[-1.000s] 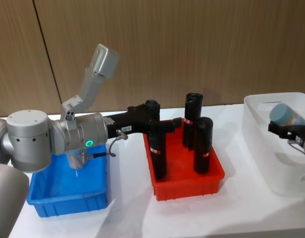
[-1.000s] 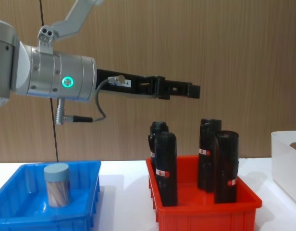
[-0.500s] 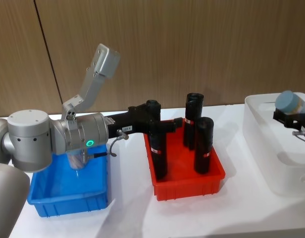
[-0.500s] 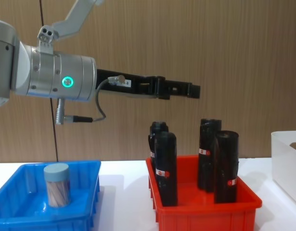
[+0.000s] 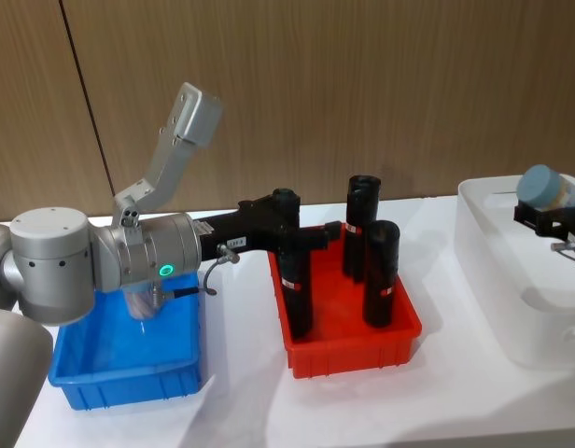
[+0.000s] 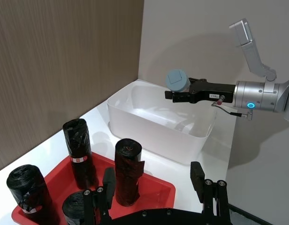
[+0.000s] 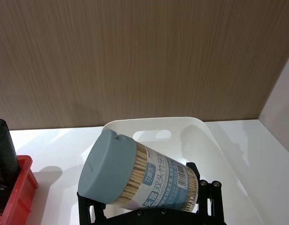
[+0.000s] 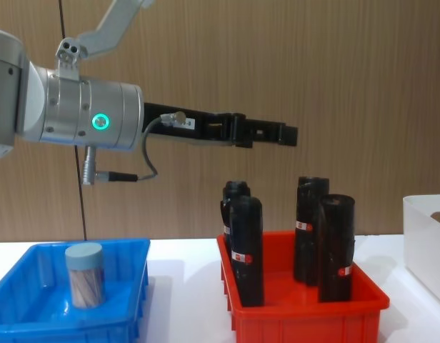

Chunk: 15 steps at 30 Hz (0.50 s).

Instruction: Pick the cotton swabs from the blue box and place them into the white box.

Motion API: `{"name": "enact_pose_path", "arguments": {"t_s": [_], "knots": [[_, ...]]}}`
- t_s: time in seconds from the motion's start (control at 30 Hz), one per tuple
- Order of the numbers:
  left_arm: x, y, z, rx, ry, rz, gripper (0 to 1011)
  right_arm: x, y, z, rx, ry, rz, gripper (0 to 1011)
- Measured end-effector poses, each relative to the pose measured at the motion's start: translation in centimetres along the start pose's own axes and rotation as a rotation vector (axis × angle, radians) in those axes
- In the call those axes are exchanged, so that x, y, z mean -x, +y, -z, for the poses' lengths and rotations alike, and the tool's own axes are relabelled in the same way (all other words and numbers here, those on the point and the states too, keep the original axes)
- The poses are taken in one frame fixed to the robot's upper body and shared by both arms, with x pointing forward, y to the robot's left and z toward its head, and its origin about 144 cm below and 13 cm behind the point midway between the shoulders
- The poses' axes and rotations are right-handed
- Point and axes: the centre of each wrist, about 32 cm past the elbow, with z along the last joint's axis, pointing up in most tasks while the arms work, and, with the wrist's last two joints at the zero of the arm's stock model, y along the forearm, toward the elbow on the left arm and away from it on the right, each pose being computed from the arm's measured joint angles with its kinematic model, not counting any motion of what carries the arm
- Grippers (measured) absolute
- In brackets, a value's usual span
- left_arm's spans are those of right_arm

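Observation:
My right gripper (image 5: 546, 213) is open around a jar of cotton swabs (image 5: 547, 189), clear with a pale blue-grey lid, held tilted above the white box (image 5: 497, 280). In the right wrist view the jar (image 7: 135, 176) lies between the fingers above the box's rim (image 7: 154, 123). A second jar of cotton swabs (image 8: 85, 274) stands upright in the blue box (image 8: 34, 318) at the left. My left gripper (image 8: 286, 134) hangs open and empty, high above the red bin; its fingers (image 6: 108, 180) stand wide apart.
A red bin (image 5: 353, 341) with several tall rolls of black plastic bags sits between the blue box (image 5: 129, 378) and the white box. My left arm's grey body (image 5: 110, 266) hovers over the blue box. A wooden wall stands behind the white table (image 5: 362, 411).
My right gripper has lifted the jar of cotton swabs higher above the white box. The left arm and the jar in the blue box have not moved.

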Motion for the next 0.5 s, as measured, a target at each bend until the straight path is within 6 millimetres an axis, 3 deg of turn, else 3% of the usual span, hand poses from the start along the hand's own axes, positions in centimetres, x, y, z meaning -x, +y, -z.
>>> {"name": "enact_pose_path", "arguments": {"t_s": [0.23, 0.47, 0.5], "knots": [[0.0, 0.0, 0.0, 0.0, 0.0, 0.0, 1004, 0.03, -0.32, -0.31, 0.0, -0.017, 0.0, 997], [0.0, 0.0, 0.0, 0.0, 0.0, 0.0, 1004, 0.06, -0.5, -0.47, 0.001, -0.027, 0.0, 862], [0.0, 0.0, 0.0, 0.0, 0.0, 0.0, 1004, 0.06, -0.52, -0.49, 0.001, -0.028, 0.0, 800]]}}
